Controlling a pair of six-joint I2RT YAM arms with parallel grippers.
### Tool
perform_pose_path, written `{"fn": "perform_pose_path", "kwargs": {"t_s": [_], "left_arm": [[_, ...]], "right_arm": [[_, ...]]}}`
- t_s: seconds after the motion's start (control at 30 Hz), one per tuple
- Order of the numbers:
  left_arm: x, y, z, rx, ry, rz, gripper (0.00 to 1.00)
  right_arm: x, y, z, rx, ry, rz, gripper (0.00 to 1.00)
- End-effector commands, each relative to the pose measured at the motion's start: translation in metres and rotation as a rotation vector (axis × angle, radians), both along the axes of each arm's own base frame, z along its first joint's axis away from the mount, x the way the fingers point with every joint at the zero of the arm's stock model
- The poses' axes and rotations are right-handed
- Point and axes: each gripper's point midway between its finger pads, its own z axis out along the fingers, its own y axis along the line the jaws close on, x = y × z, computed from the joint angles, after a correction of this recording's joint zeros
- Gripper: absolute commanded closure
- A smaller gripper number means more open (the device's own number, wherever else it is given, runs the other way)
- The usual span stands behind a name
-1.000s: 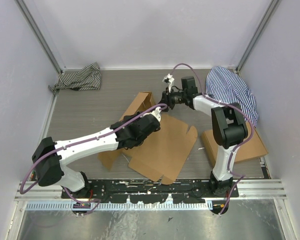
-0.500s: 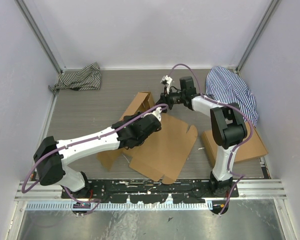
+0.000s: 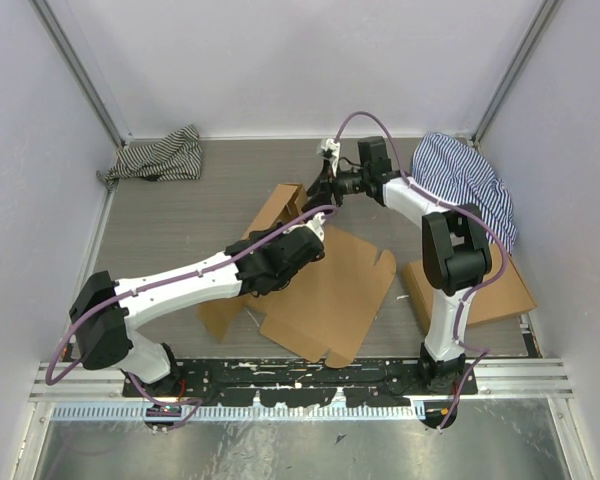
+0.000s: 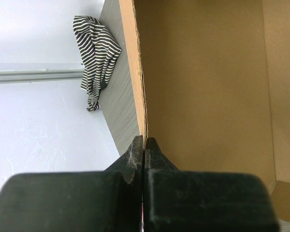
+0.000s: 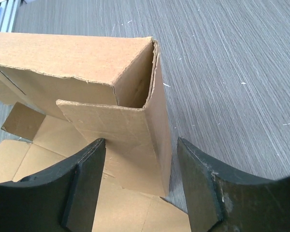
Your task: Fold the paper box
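Observation:
The paper box [image 3: 330,285] lies partly folded in the middle of the table, with one wall raised at its far-left corner [image 3: 286,203]. My left gripper [image 3: 312,228] is shut on the top edge of a raised wall; in the left wrist view the jaws [image 4: 144,145] pinch that edge of the brown wall [image 4: 203,82]. My right gripper [image 3: 318,192] is open just above the raised corner. In the right wrist view the box corner [image 5: 135,121] stands between the two spread fingers [image 5: 87,188], apart from both.
A stack of flat cardboard [image 3: 495,290] lies at the right beside the right arm's base. A blue striped cloth [image 3: 465,180] lies at the far right. A black-and-white striped cloth [image 3: 160,155] lies at the far left and also shows in the left wrist view [image 4: 96,53].
My right gripper has moved a little farther back and left, over the raised corner of the box. The left arm and the box have hardly moved.

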Motion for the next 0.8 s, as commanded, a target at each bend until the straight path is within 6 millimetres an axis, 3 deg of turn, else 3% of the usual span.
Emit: {"fn": "perform_pose_path", "kwargs": {"t_s": [0.0, 0.27, 0.53, 0.77], "left_arm": [[-0.007, -0.02, -0.012, -0.041, 0.081, -0.059, 1.0], [-0.007, -0.021, -0.016, -0.043, 0.092, -0.058, 1.0], [-0.007, -0.023, -0.015, -0.047, 0.098, -0.058, 1.0], [-0.008, -0.024, -0.012, -0.059, 0.101, -0.057, 1.0]], "right_arm": [[-0.002, 0.004, 0.007, -0.004, -0.037, 0.068, 0.34], [-0.009, 0.002, -0.011, -0.037, -0.006, 0.113, 0.35], [-0.016, -0.001, -0.008, -0.047, -0.055, 0.121, 0.31], [-0.008, -0.001, -0.007, -0.068, -0.065, 0.099, 0.29]]}}
